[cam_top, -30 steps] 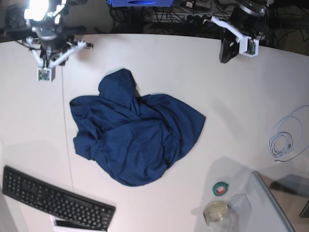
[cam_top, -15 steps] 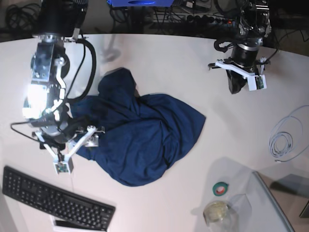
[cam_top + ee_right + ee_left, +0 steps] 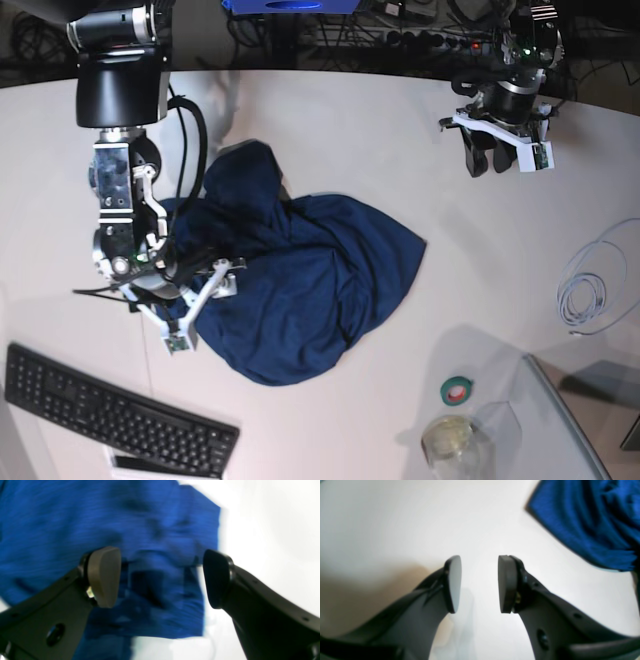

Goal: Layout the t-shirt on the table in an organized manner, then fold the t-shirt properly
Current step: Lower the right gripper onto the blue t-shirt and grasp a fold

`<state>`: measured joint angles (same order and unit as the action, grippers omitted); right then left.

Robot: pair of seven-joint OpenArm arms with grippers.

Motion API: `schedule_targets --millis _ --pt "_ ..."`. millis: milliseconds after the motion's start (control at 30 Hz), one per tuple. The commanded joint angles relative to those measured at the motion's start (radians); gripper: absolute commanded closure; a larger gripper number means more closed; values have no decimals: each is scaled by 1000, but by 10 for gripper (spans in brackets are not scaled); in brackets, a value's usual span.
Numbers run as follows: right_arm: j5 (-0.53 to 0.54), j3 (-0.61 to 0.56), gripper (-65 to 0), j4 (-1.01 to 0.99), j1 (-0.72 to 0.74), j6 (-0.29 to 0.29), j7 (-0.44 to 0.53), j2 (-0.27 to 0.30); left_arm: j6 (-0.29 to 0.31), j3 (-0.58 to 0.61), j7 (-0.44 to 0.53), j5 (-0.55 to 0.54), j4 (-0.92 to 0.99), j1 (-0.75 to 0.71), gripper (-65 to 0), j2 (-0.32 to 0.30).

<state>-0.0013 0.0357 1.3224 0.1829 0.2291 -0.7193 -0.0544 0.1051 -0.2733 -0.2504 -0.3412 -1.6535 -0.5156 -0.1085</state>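
Note:
The dark navy t-shirt [image 3: 300, 280] lies crumpled in a heap on the middle of the white table [image 3: 330, 130]. My right gripper [image 3: 195, 288] hovers low over the heap's left edge. In the right wrist view its jaws [image 3: 162, 577] stand wide open, with the t-shirt's [image 3: 125, 517] hem beneath and between them and nothing gripped. My left gripper [image 3: 485, 163] hangs over bare table at the far right, well away from the cloth. In the left wrist view it [image 3: 479, 583] is open and empty, with the t-shirt [image 3: 595, 517] at the upper right.
A black keyboard [image 3: 110, 405] lies at the front left. A green tape roll [image 3: 458, 390] and a glass jar [image 3: 448, 440] stand front right beside a clear box [image 3: 570, 420]. A coiled white cable [image 3: 590, 285] lies at the right edge.
My right arm swung from the far left corner down to the t-shirt's left edge and opened. My left gripper shifted slightly and its jaws parted. The t-shirt has barely moved.

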Motion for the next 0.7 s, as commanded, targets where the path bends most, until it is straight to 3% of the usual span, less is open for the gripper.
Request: schedule_targets --millis 0,133,233,300,400,667 --pt "4 -12 -468 18 36 5 22 -2 -2 -5 23 3 -15 -4 -235 -9" --pt "2 -95 -467 16 36 5 23 0 -2 -5 24 3 -15 -2 -235 -9" --pt "-3 -175 -467 -10 37 -3 83 1 -2 -5 23 3 -12 12 -235 -9" --pt "-3 -176 -467 -73 71 -4 126 0 -2 -5 23 3 -1 16 -235 -9" --pt "-3 -181 -467 -129 99 -3 106 1 -2 -5 23 3 -1 10 -235 -9" --pt "-3 -187 -467 -31 -3 5 85 -2 -2 -5 23 3 0 10 -235 -9"
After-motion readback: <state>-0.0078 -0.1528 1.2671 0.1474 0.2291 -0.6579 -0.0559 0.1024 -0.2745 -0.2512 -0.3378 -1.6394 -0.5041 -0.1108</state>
